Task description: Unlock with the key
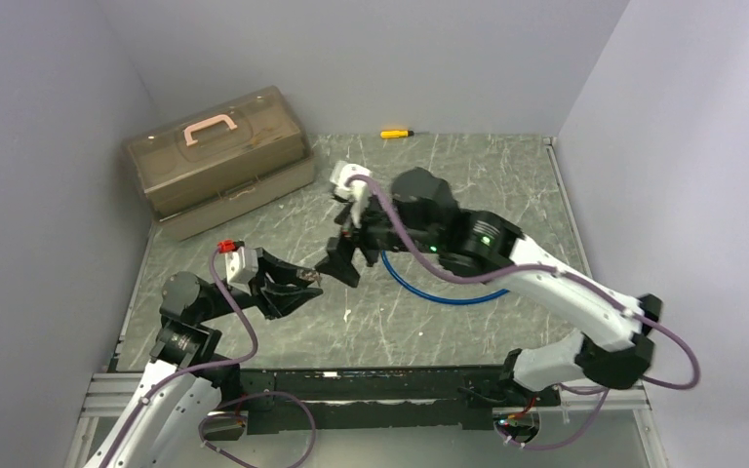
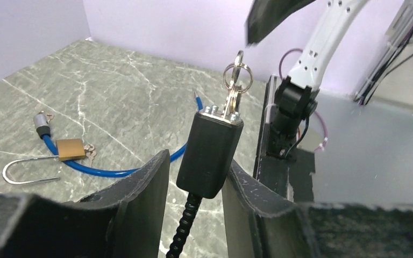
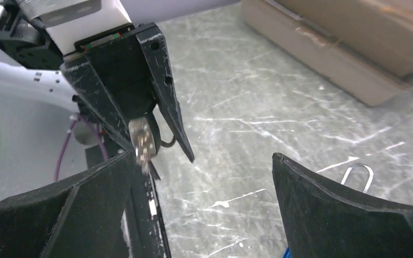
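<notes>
Left wrist view: my left gripper (image 2: 199, 161) is clamped on the black rectangular lock body (image 2: 211, 141), silver keys (image 2: 235, 86) in its top; my right gripper (image 3: 203, 157) has its jaws spread wide.

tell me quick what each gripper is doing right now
Left gripper: closed on the black lock body, with the key sticking out of its top.
Right gripper: open, holding nothing.
</notes>
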